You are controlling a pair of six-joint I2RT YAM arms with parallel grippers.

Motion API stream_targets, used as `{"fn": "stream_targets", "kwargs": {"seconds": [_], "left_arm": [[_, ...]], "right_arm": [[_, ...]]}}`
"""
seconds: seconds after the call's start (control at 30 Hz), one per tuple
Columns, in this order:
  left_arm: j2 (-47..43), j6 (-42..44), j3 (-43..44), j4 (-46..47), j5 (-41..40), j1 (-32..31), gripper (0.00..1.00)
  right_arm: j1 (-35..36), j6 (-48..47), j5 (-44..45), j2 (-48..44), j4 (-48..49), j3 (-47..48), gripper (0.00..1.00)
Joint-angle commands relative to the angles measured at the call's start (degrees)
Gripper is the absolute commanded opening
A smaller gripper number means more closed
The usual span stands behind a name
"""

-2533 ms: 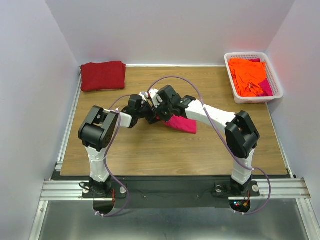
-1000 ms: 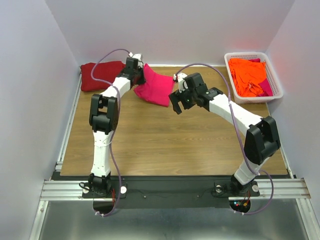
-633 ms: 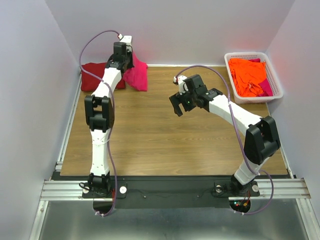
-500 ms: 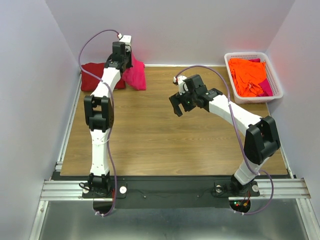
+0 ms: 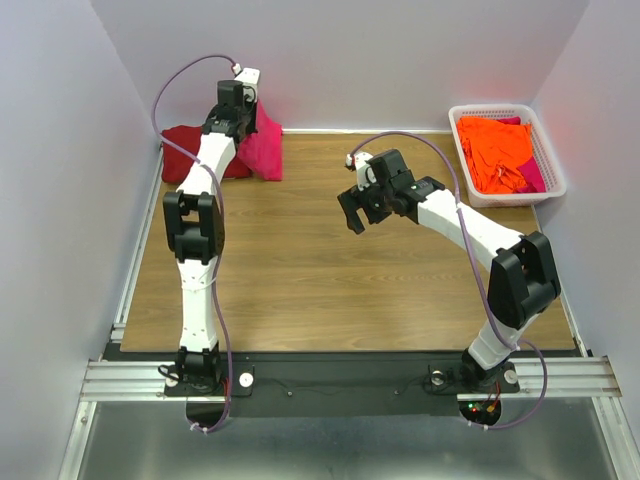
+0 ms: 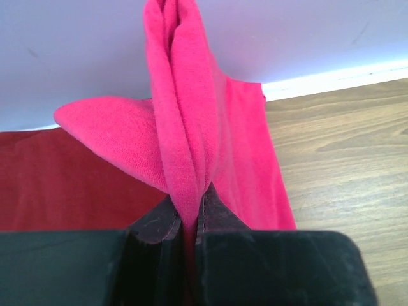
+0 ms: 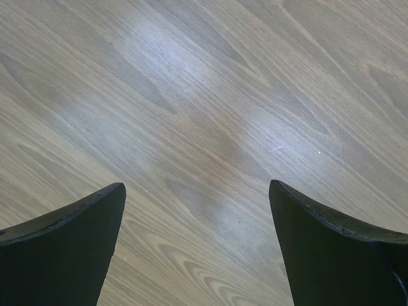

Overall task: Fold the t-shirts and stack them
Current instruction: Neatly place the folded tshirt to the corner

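Cloth of the bright pink-red t-shirt [image 5: 262,148] was pinched between the left jaws, which stood narrow with a thick fold of the fabric clamped between them. In the left wrist view the pink-red t-shirt [image 6: 191,127] bunched upward from that grip, with one flap spread to the left over the dark maroon t-shirt [image 6: 64,185] and the rest hanging to the right over bare wood. The left arm [image 5: 195,225] reached out to the far left corner of the surface [image 5: 330,280], close to the back wall. There the maroon t-shirt [image 5: 185,150] lay folded flat, and the pink-red one hung just beside its right edge, overlapping it. Whether the hanging cloth touched the wood could not be told.

The right arm [image 5: 460,225] was bent over the middle of the surface, well apart from both shirts. The right jaws were spread wide and held nothing, with only wood grain [image 7: 204,95] between them.

At the far right corner stood a white latticed basket [image 5: 490,108] holding crumpled orange t-shirts [image 5: 495,150], with a strip of pink cloth [image 5: 532,175] at their right edge.
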Motion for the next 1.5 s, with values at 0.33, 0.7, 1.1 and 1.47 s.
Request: {"fn": "stream_targets", "kwargs": {"seconds": [0.33,0.7,1.1,1.47], "left_arm": [[-11.0,6.0,4.9,2.1,1.2,0.4,0.0],[-11.4,6.4,5.6,1.0,3.4,1.7,0.0],[-8.4,3.0,5.3,1.2,10.1,8.6,0.0],[-0.3,3.2,6.7,1.3,16.8,15.7,0.0]], "right_arm": [[0.0,-0.5,-0.8,0.4,0.1,1.8,1.0],[0.0,-0.4,-1.4,1.1,-0.3,2.2,1.0],[-0.1,-0.2,-1.6,2.6,-0.5,2.9,1.0],[0.0,-0.2,-1.6,4.4,-1.5,3.8,1.0]]}}
